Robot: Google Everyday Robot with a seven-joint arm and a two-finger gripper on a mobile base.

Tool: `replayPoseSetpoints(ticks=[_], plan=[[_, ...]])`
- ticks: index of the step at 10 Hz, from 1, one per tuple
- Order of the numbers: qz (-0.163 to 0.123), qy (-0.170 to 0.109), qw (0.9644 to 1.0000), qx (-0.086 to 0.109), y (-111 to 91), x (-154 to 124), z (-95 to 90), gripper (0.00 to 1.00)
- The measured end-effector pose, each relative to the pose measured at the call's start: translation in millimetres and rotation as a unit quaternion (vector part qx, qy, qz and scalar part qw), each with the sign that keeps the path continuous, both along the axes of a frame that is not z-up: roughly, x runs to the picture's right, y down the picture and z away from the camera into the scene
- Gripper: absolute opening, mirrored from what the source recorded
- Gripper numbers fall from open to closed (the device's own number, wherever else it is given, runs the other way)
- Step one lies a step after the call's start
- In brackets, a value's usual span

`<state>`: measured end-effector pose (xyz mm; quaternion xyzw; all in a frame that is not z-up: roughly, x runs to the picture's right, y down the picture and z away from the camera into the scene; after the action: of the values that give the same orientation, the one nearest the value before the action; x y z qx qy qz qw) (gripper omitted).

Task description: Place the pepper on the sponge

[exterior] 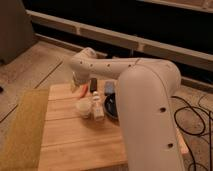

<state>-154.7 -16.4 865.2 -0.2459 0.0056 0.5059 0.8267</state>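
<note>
The robot's white arm (112, 66) rose bulky over the right side of the bench (75, 142), stretched leftward along the bench's far edge, then bent at the wrist and dipped down. Its end effector (75, 83) hung low over the bench's far edge, toward the left end, fingers parted.

Lab-like room: wooden table (75, 145), floor cables (200, 116).
</note>
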Motion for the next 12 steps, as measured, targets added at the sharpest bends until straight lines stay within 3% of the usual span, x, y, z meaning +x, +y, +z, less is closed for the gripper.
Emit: replayPoseSetpoints(ticks=[2,4,6,8,10,12], plan=[[0.022,-0.025,0.9989,0.033,-17.4,-12.1,7.0,0.65],[0.021,-0.072,0.9928,0.094,-29.5,-41.6,7.4,0.65],[0.004,-0.103,0.9862,0.13,-28.2,-59.4,4.2,0.65],[-0.001,-0.113,0.9838,0.139,-27.6,-64.9,2.3,0.65],[0.002,-0.108,0.9846,0.138,-27.4,-63.9,2.8,0.65],[0.025,-0.089,0.9874,0.129,-24.7,-58.9,7.5,0.65]])
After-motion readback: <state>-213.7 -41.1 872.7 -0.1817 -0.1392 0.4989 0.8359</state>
